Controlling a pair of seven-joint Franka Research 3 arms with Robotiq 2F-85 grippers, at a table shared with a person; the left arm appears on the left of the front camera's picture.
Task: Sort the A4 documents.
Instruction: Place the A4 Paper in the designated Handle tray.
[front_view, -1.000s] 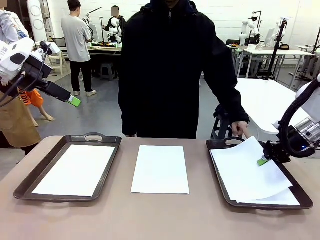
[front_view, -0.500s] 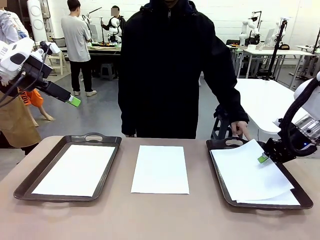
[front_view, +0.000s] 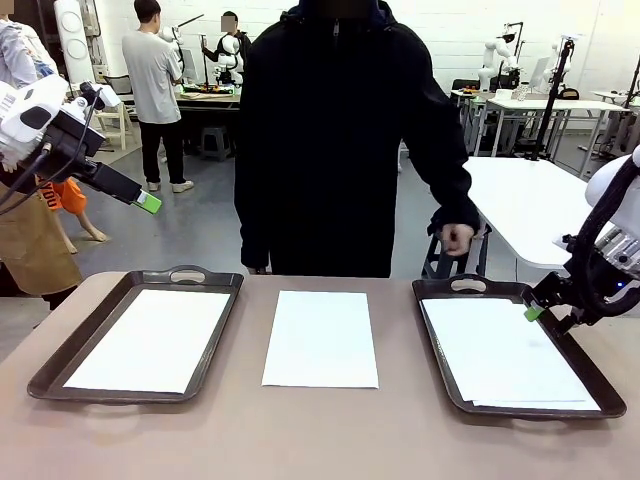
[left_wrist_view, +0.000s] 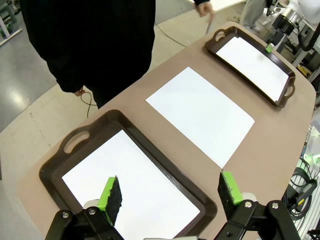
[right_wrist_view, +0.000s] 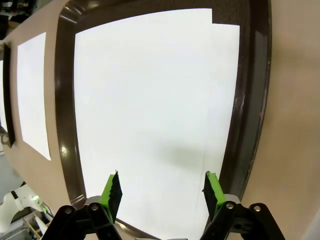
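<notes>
Three lots of white paper lie on the tan bench (front_view: 320, 440). The left tray (front_view: 70, 360), dark brown with handles, holds one sheet (front_view: 150, 340) flat on its floor. A single sheet (front_view: 321, 338) lies bare on the bench between the trays, touching neither. The right tray (front_view: 432, 330) holds a stack of sheets (front_view: 505, 355); in the right wrist view the top sheet (right_wrist_view: 150, 110) sits slightly offset from the one beneath, whose edge shows as a strip along one side.

The left gripper (left_wrist_view: 170, 192) hangs high above the left tray, its jaws wide open with nothing between them; in the front view the arm is raised at the picture's left, well above the bench. The right gripper (right_wrist_view: 162, 190) hovers over the outer side of the right tray, its jaws also spread open and empty, the stack lying flat below them. In the front view its green pad (front_view: 533, 312) sits just above the tray's far right rim.

A person in a dark jacket stands at the far side of the bench. One hand (front_view: 457, 238) is closed in a fist, held in the air behind the right tray's far handle, apart from the paper.
</notes>
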